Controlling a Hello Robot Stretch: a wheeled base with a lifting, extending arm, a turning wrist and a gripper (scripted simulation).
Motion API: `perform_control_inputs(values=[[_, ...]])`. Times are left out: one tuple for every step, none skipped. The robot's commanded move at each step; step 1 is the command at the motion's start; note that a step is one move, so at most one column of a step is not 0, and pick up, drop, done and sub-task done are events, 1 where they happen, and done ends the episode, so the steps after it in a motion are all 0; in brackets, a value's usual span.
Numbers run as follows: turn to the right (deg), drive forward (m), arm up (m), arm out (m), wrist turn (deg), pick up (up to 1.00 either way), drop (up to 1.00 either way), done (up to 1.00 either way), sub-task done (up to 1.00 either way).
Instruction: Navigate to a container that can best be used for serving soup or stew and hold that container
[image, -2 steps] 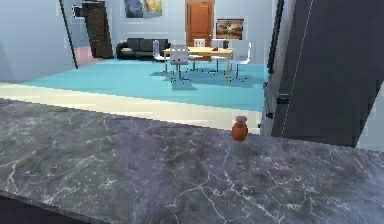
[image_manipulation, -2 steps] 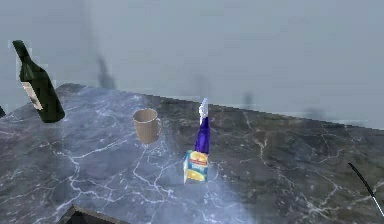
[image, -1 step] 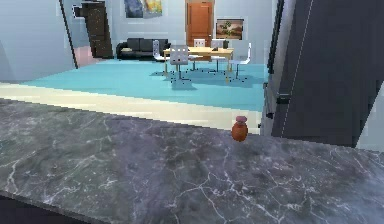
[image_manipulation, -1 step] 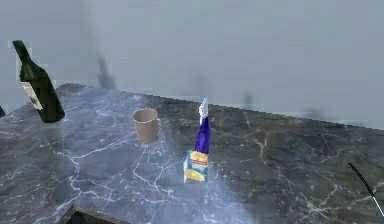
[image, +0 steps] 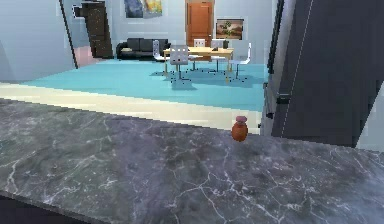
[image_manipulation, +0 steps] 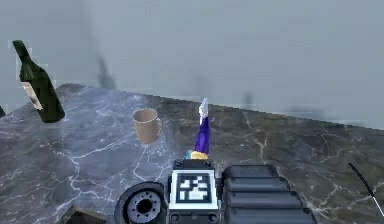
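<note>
Okay, nearest first: my gripper (image_manipulation: 143, 205) sits low at the near edge of the dark grey veined marble countertop (image_manipulation: 90, 150). I see just its dark round body beside a white square marker (image_manipulation: 193, 188). I can't make out the fingers' far end, so whether the jaws are apart, together or carrying anything, I cannot tell.

Out across the countertop now. A slim blue-and-purple upright thing with a white tip (image_manipulation: 203, 128) stands near the middle, and I can't name it. Just beside it, towards the arm side view's left, a tan round cup (image_manipulation: 147, 125) stands upright; its mouth looks hollow, but any contents are too small to read. Towards the countertop's left end is a dark green glass bottle (image_manipulation: 35, 85) with a pale label, and the glass hides any fill.

In the forward view, at the countertop's far edge, a small orange-brown rounded pot (image: 239, 129) stands alone, its inside hidden. Past the countertop come a tall dark fridge (image: 330, 70), then a pale wooden dining table (image: 200, 50) with white chairs (image: 178, 57).

Progress, as I judge it: I'm at a countertop, but the hold is not yet done, and the search may not be either. The cup is for drinking. The rounded pot is my closest candidate for soup, and a weak one. Left to do: settle on the container, line up, reach, grip.
</note>
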Motion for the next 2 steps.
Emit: perform_control_inputs(values=[[0.0,0.00,0.00,0.28,0.0,0.00,0.00,0.00,0.00],[0.0,0.00,0.00,0.00,45.0,0.00,0.00,0.00,0.00]])
